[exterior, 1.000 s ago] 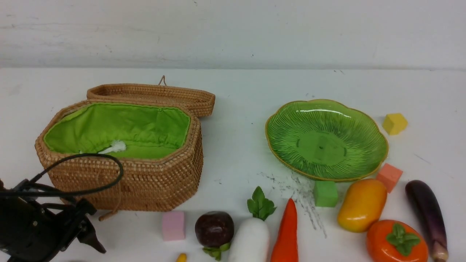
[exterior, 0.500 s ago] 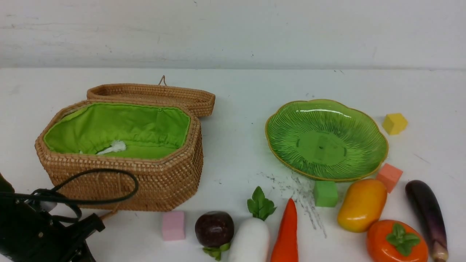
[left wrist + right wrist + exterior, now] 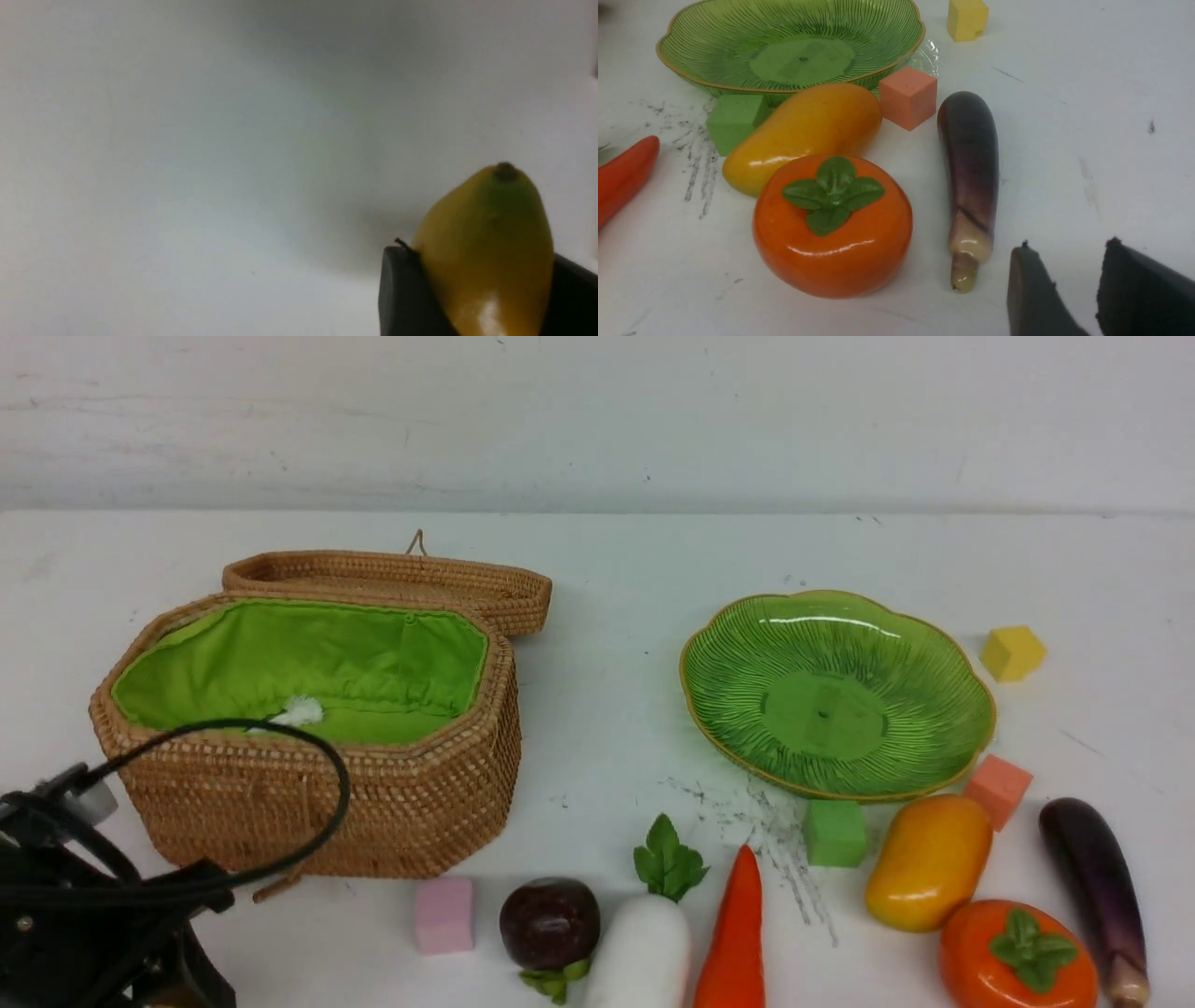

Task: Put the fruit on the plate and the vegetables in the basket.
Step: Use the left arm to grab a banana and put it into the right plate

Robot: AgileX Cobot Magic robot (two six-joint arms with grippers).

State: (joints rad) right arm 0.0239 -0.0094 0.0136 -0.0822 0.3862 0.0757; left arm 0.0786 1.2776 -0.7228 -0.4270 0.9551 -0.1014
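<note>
While the left gripper (image 3: 486, 298) is clamping the toy banana (image 3: 490, 224) between its dark jaws, only the fruit's tapered, green-tinged end is showing past the pads. The front view is hiding the fruit behind the arm at the table's near left corner, in front of the basket (image 3: 373, 812) and well apart from the plate (image 3: 840, 709). Whether the banana is hanging clear of the table cannot be told.

Likely failures:
- **Slipping:** the skin is looking glossy and the shape is narrowing, so the fruit may be sliding out of the jaws during a fast swing.
- **Wrong container:** the open basket is lying much nearer than the plate.
- **Sweeping:** a low crossing is risking contact with the pink cube (image 3: 444, 915), mangosteen (image 3: 549, 922), radish (image 3: 642, 952) and pepper (image 3: 736, 933).
- **Snagging:** the cable loop (image 3: 317, 775) is arching in front of the basket wall.
- **Skidding:** the plate is shallow and slick, so a high drop may be sending the banana over its rim.
- **Crowding:** the right gripper (image 3: 1069, 261) is hovering spread and empty near the eggplant (image 3: 969, 168), though well away from the plate.
</note>
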